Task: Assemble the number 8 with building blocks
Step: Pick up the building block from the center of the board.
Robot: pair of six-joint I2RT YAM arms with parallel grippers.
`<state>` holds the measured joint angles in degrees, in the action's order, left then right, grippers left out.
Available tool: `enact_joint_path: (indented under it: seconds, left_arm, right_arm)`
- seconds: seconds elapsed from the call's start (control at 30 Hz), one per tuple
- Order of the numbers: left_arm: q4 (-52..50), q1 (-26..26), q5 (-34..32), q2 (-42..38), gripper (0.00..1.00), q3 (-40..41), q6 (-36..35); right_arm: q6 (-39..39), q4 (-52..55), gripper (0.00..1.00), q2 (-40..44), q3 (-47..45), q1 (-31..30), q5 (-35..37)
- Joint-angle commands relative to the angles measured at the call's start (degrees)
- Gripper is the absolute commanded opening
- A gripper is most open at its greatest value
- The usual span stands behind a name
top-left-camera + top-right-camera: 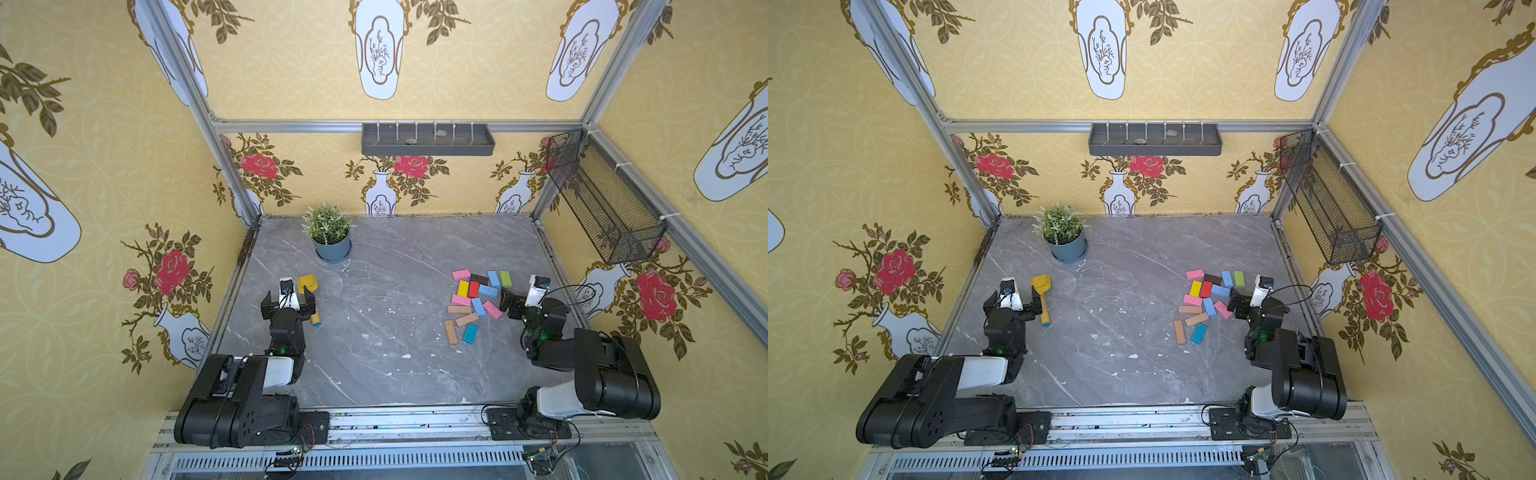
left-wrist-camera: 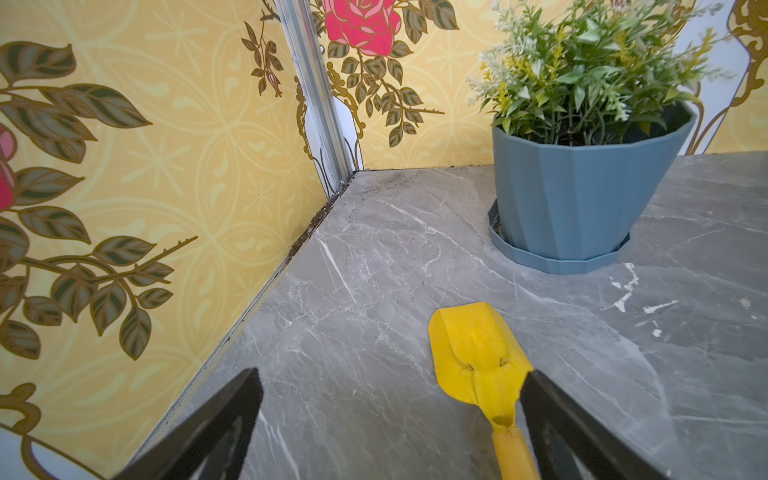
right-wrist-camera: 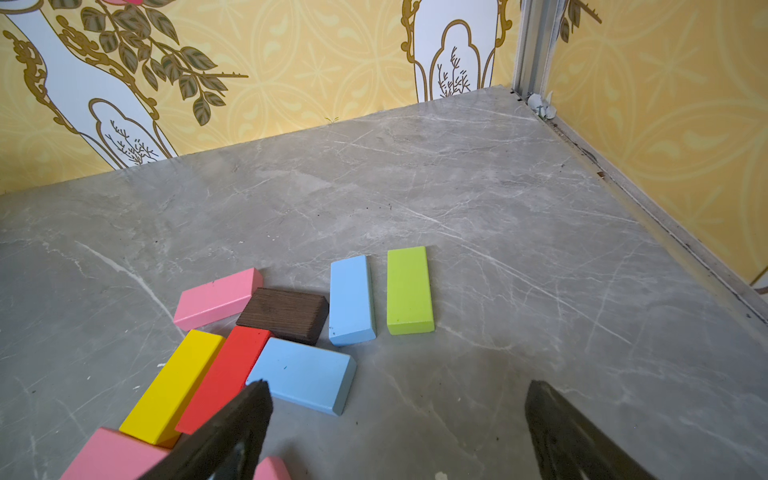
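Top views, both: grey marble tabletop (image 1: 374, 353); on right half, cluster of small coloured wooden building blocks (image 1: 478, 307). Right black gripper (image 3: 398, 386): wide open, holds nothing, just beside cluster. Left black gripper (image 2: 395, 376): wide open, holds nothing, near yellow plastic toy shovel (image 2: 473, 353).

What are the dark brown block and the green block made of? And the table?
Dark brown block: likely stained wood, grain lines visible. Green block: probably painted wood, though the smooth matte coat hides any grain. Table: grey marble or marble-look laminate, with white veins.
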<state>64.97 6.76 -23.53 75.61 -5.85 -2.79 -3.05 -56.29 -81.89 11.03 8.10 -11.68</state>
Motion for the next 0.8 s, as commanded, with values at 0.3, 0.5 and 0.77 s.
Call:
enact_joint_path:
  seconds: [0.3, 0.5, 0.77]
  left_arm:
    - [-35.29, 13.58, -9.67, -36.64, 1.00, -7.41, 2.13]
    - [-69.17, 15.70, 4.63, -42.36, 0.98, -24.53, 24.73]
    - [-98.22, 15.71, 25.96, -33.56, 0.99, -47.64, 24.16]
  right_arm:
    - [-10.83, 35.59, 0.98, 23.62, 12.62, -1.87, 7.74]
    - [-24.03, 52.37, 0.98, 25.00, 21.34, -0.77, 5.83]
    - [-15.44, 71.39, 0.98, 8.75, 39.50, -7.51, 0.26]
